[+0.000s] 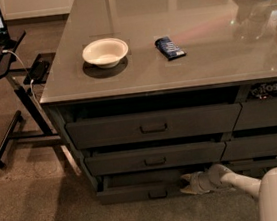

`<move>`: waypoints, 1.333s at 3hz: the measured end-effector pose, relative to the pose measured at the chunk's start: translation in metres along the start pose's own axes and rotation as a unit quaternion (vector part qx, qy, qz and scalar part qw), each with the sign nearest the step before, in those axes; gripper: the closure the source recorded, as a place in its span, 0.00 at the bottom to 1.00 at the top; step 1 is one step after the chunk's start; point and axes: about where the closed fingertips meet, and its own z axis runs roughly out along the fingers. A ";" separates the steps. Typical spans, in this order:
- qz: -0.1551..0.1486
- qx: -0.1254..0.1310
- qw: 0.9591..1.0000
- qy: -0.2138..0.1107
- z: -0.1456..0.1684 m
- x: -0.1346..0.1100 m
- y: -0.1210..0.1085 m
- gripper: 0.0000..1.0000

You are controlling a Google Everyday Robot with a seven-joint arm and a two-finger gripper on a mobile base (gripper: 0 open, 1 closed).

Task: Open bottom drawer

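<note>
The bottom drawer (133, 192) is the lowest, slimmest dark-grey front of the left stack, with a small pull handle (158, 195) at its middle. It stands pulled out a little, and a strip of dark interior shows above its front. My gripper (186, 184) is on the end of the white arm (238, 183) that reaches in from the lower right. It sits low at the drawer's right end, just right of the handle, against the front's top edge.
Two taller drawers (153, 126) (154, 158) sit above. The right-hand stack (267, 112) adjoins. On the counter (211, 48) lie a white bowl (104, 52) and a blue packet (169, 47). A laptop stand (11, 98) stands on the floor at left.
</note>
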 end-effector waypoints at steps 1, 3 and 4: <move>0.009 0.003 1.000 -0.003 -0.006 -0.001 0.000 1.00; 0.009 0.003 1.000 -0.003 -0.006 -0.001 0.000 0.60; 0.009 0.003 1.000 -0.003 -0.006 -0.001 0.000 0.36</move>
